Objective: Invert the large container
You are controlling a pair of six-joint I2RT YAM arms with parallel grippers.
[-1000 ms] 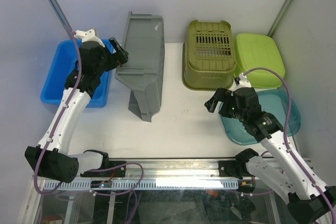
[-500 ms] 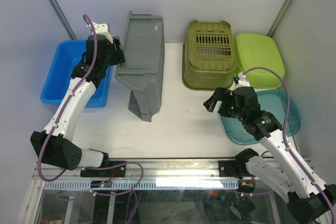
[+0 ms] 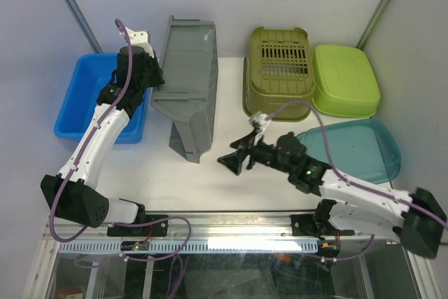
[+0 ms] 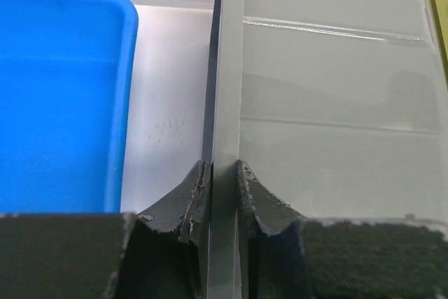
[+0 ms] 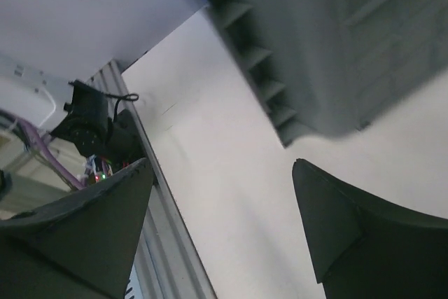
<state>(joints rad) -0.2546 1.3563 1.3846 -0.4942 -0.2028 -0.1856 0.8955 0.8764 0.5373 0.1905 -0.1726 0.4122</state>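
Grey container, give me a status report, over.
Left gripper shut on grey container rim. Right gripper open, near its front end, not touching. Container tipped on its side, not yet inverted. Nothing in the way.

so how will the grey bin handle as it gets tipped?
Probably stiff: the bin is ribbed plastic. Likely light, being hollow and thin-walled. Left hand pinches only its smooth rim, so it may slip or swing over.

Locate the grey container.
In the top view the grey container stands tipped on its side left of centre, between the blue tub and the olive basket, its rim pinched by the left gripper.
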